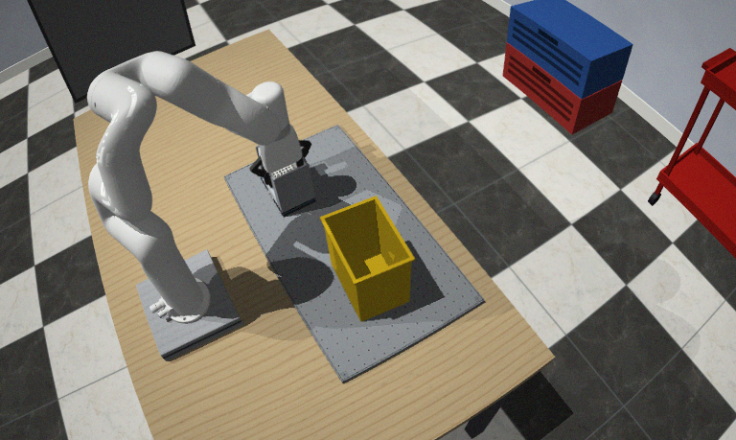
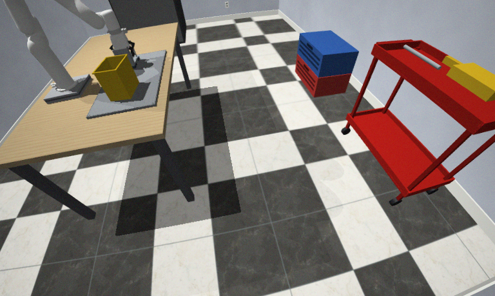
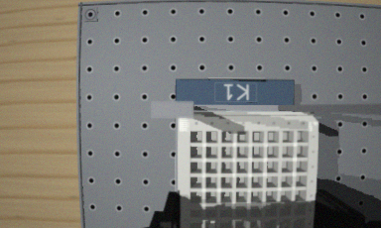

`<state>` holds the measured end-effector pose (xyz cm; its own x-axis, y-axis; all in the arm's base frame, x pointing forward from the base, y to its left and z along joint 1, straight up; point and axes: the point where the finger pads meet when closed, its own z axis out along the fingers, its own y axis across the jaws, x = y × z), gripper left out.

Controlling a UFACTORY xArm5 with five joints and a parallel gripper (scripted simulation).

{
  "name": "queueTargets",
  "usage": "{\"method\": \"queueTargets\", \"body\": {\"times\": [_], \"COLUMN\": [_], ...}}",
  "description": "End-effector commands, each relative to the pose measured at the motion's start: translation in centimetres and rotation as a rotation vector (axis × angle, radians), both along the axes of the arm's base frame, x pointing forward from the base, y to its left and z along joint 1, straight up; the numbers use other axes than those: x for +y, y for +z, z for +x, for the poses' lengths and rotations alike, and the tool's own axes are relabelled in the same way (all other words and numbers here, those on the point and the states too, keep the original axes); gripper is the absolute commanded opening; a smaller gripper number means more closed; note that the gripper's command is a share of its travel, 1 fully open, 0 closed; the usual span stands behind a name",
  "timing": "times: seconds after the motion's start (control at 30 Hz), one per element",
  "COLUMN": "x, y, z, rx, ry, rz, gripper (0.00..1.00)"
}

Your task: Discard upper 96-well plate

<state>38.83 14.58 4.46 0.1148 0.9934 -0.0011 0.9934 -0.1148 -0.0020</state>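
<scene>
The upper 96-well plate [image 3: 248, 161] is white with a grid of square wells and fills the lower middle of the wrist view. It is being lifted from the top of the grey stack rack K1 [image 1: 293, 188], behind the blue K1 label [image 3: 234, 91]. My gripper [image 1: 282, 171] reaches down over the rack and is shut on this plate, with its dark fingers at the plate's two sides [image 3: 248, 210]. The lower plate is hidden under it. The yellow plastics bin W1 [image 1: 369, 256] stands upright and open on the grey pegboard mat, to the front right of the rack. The bin also shows in the exterior view [image 2: 116, 77].
The grey pegboard mat lies on the wooden table [image 1: 260, 359]. The arm's base plate [image 1: 184, 305] is at the table's left. A dark panel [image 1: 103, 23] stands behind the table. A blue and red crate stack [image 1: 566, 60] and a red cart [image 2: 427, 110] stand on the floor, far off.
</scene>
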Motion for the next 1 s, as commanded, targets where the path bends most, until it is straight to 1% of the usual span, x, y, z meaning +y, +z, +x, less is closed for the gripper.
{"method": "queueTargets", "body": {"times": [0.0,0.23,0.97], "x": [0.0,0.0,0.1], "y": [0.3,0.3,3.6], "z": [0.1,0.1,0.1], "rx": [-0.003,-0.003,-0.003], "ry": [0.0,0.0,0.0], "rz": [0.001,0.001,0.001], "gripper": [0.0,0.0,0.0]}}
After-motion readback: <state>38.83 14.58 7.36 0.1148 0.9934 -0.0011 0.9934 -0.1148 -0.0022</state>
